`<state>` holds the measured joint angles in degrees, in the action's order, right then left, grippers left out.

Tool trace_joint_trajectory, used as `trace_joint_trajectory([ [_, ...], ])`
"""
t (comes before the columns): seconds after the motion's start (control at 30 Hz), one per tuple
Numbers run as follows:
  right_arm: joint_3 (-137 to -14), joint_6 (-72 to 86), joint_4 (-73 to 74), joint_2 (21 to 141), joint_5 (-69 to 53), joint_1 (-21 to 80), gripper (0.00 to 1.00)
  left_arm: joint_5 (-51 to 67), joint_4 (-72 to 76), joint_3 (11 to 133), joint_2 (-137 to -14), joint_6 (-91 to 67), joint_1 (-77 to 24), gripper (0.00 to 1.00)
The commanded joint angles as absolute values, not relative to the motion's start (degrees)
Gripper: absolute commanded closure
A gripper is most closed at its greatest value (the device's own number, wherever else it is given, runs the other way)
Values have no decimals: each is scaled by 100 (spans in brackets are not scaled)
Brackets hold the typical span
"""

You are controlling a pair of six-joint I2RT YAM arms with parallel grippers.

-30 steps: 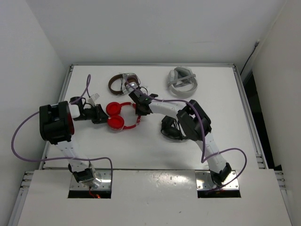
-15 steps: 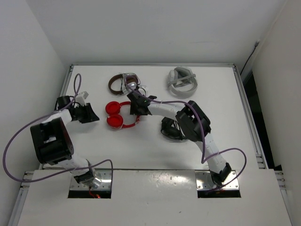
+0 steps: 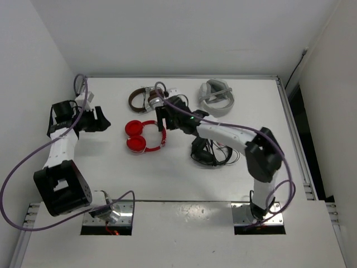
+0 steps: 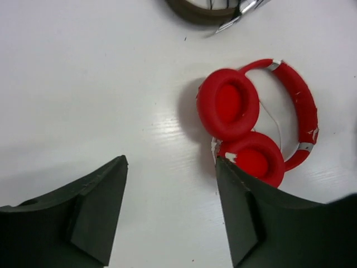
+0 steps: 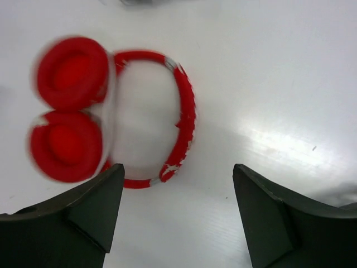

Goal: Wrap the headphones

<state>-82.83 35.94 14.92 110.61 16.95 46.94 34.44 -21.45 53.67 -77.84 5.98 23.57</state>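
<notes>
**A:** Where are the headphones point(image 3: 146, 135)?

**B:** They lie flat on the table point(image 3: 167, 178), at 9 o'clock from its middle in the top view. The two red cups sit side by side at the 9 o'clock end and seem to touch. The headband loops round at 3 o'clock. A thin white cable shows inside the loop.

**A:** And the left fingers point(image 3: 101, 120)?

**B:** They are at 9 o'clock from the headphones, well apart from them. They stand released, with only bare table between them.

**A:** The right fingers point(image 3: 162, 118)?

**B:** They are at 1 o'clock from the headphones, over the far end of the headband. They are spread wide and grasp nothing. In the right wrist view the band lies just ahead of the tips, and the cups are blurred. Neither tip touches the band.

**A:** What else is on the table?

**B:** Brown headphones point(image 3: 142, 97) lie near, at 12 o'clock from the red pair. Black headphones point(image 3: 203, 152) are at 4 o'clock, partly under the right arm. Grey headphones point(image 3: 216, 96) are at 2 o'clock, well apart.
</notes>
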Motion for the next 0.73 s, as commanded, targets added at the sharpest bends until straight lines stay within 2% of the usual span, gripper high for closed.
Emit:
trace_joint_trajectory([
  [0.0, -8202, 1892, 1124, 9969, 1111, 4413, 19, 3463, -2487, 5643, -7515, 765, 2189, 29],
  [0.03, -8113, 1759, 1282, 9784, 733, 3994, 16, 3463, -2557, 5721, -7515, 817, 2188, 25],
  [0.1, -7650, 1705, 1336, 9195, -409, 3448, 12, 3777, -2864, 5800, -7515, 930, 2109, 25],
  [0.13, -7420, 1644, 1336, 8993, -761, 2862, 11, 3927, -3118, 5801, -7576, 1027, 2109, 11],
  [0.17, -7174, 1644, 1249, 8782, -982, 2622, 11, 4033, -3207, 5801, -7576, 1133, 2109, 4],
  [0.23, -6576, 1215, 1370, 8202, -1037, 1964, 9, 4034, -3269, 5801, -7436, 1248, 2057, 1],
  [0.37, -5619, 511, 1722, 7288, -1150, 759, 7, 3806, -3270, 5695, -7085, 1249, 1943, 1],
  [0.53, -4862, -263, 2029, 6434, -2063, -1024, 4, 3368, -3051, 5389, -6733, 959, 1828, 0],
  [0.7, -4571, -475, 2399, 6030, -2495, -1854, 4, 2848, -2637, 5054, -6338, 835, 1495, 0],
])
